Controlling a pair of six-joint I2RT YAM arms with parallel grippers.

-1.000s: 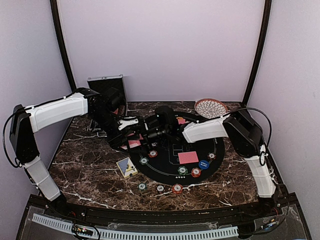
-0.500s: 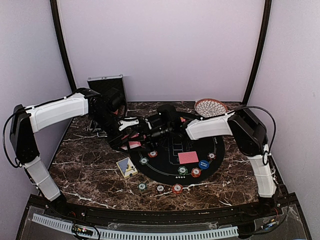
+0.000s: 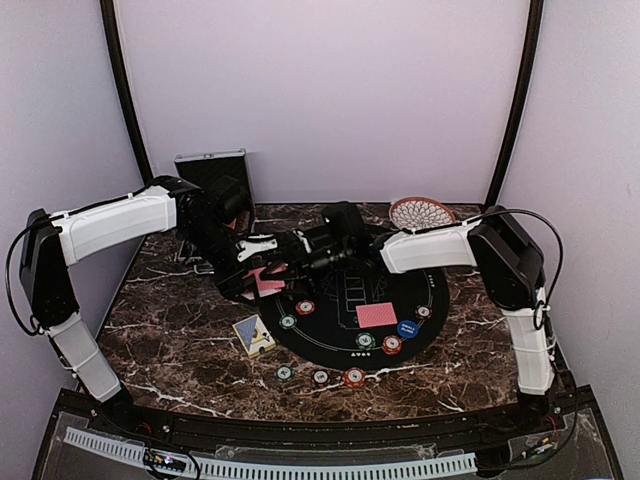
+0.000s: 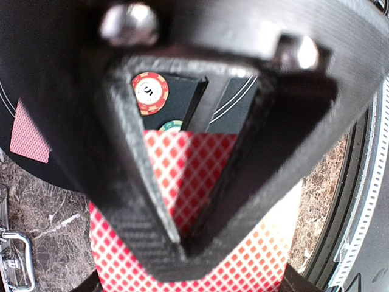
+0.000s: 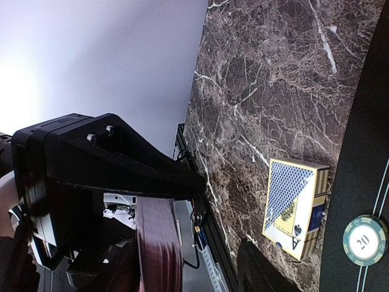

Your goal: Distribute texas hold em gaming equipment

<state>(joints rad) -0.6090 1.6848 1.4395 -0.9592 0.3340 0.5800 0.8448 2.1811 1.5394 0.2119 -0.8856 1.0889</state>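
Holding a pack of red-backed playing cards [image 4: 188, 176] in the left gripper [image 3: 258, 274], jaws clenched on it, above the left edge of the black mat [image 3: 330, 337]. Right beside it with the right gripper [image 3: 292, 262], jaws spread apart, close by the pack. Flat on the mat, one card [image 3: 376, 315] and some poker chips [image 3: 392, 344].

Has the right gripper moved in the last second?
Yes. The right gripper, at the red-backed card deck in the left gripper, has edged to the right, slightly closer to the lone red-backed playing card on the round black mat.
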